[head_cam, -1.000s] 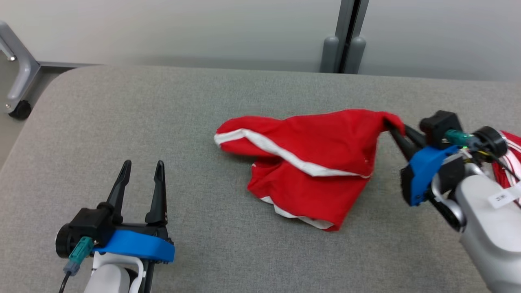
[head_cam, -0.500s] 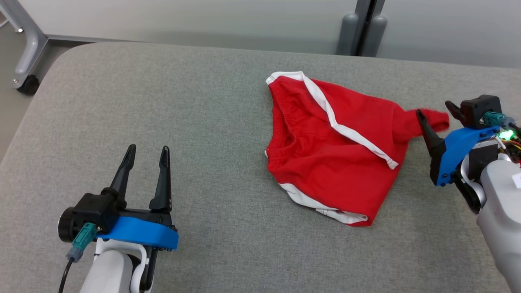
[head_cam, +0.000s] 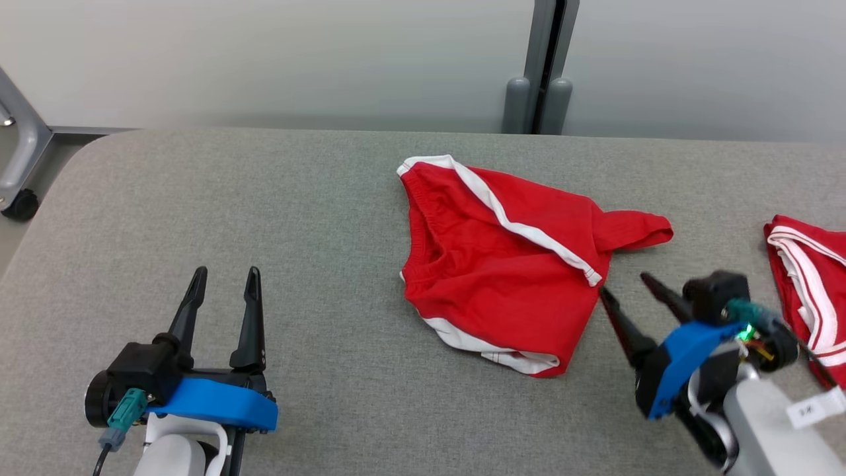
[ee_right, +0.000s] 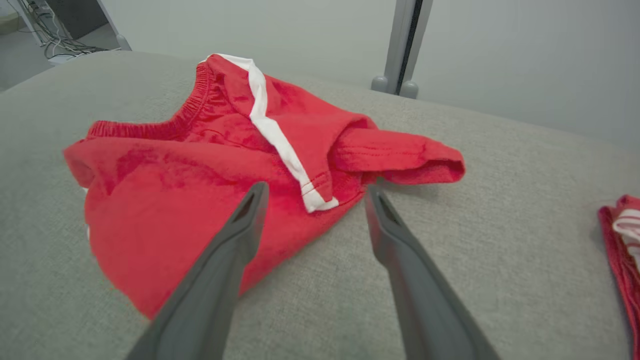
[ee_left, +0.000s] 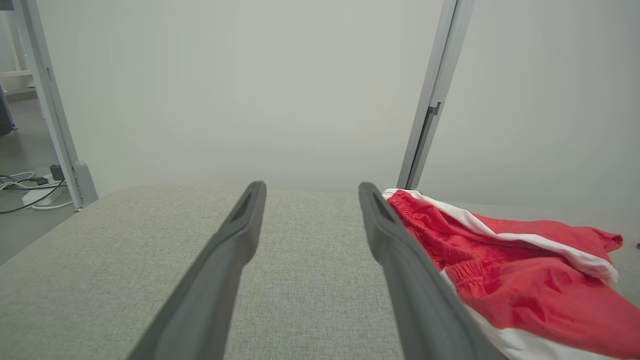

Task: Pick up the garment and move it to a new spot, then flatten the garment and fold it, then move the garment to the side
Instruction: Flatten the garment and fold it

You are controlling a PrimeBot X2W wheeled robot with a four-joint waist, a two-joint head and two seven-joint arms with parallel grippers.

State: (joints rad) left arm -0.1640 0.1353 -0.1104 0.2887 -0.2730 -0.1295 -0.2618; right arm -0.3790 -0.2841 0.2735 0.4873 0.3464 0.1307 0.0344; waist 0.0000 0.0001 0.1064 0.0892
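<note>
The left arm is lying low at the near left of the counter [head_cam: 277,198]. The left tool [head_cam: 227,271] is pointing straight at the far edge. Its two fingers are standing apart and are holding nothing.

The right arm is coming in from the near right. The right tool [head_cam: 624,284] is leaning toward the far left and pointing at the garment [head_cam: 502,264]. Its fingers are standing wide apart with nothing between them. Their tips are sitting just beside the near right edge of the garment. I cannot tell if they are touching it.

The garment is lying crumpled in the middle of the counter, a little toward the far side. Its stretchy top is facing left, a white stripe is running across it, and one red end is sticking out to the right. A second red cloth [head_cam: 803,277] is lying well apart at the right edge.

A second ago the right tool was pinching that red end and holding it up. Now it is letting go, its fingers are open, and it is pulling back toward the near side. The garment is now resting on the counter by itself. The left tool is staying as it was. The head camera is also shifting.
</note>
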